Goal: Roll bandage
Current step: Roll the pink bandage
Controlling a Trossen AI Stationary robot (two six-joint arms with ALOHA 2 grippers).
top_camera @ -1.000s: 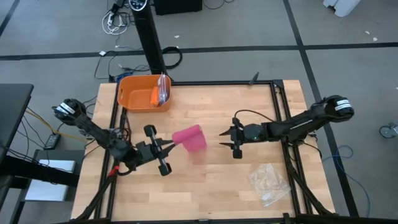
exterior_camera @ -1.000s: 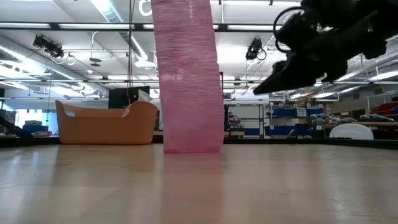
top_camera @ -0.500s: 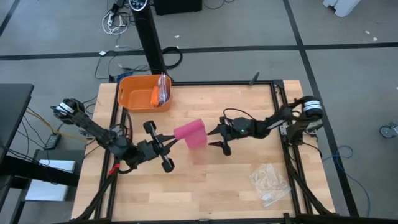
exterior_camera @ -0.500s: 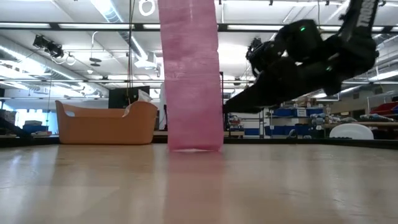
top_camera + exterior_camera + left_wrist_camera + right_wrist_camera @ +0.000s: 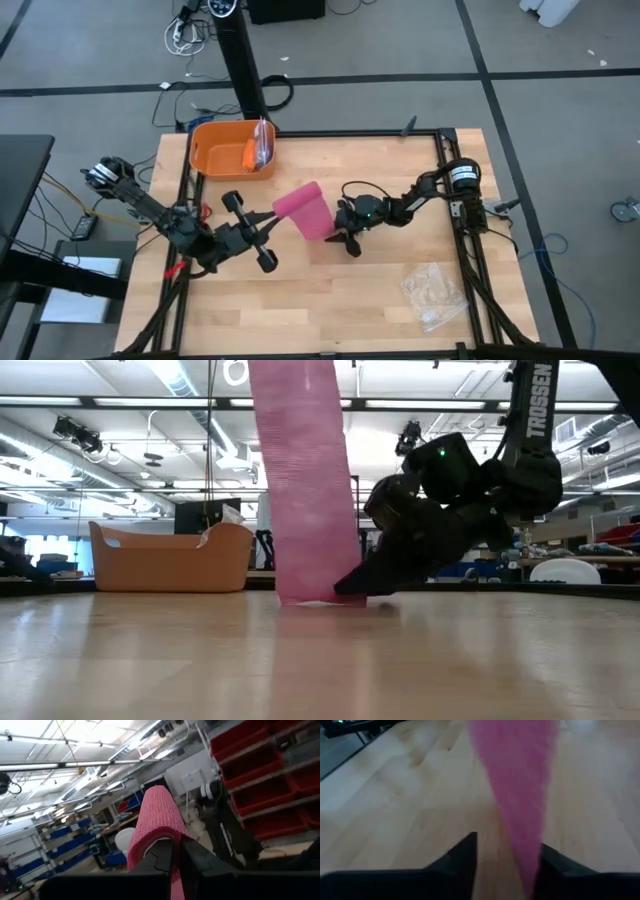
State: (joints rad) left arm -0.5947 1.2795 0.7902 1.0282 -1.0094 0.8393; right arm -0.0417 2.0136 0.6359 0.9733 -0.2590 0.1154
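Two tools engaged: left tool, at 9 o'clock, pinches bandage; right tool spread around its hanging end. Advised: pinch squarely before rolling.

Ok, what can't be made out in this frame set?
- Bandage, low view: its top is cut off by the frame edge.
- Right hand, right wrist view: blur hides whether it grips the strip.
- Left hand, left wrist view: its dark fingers cover the pinch point.
- Orange tub, high view: contents too small to identify.
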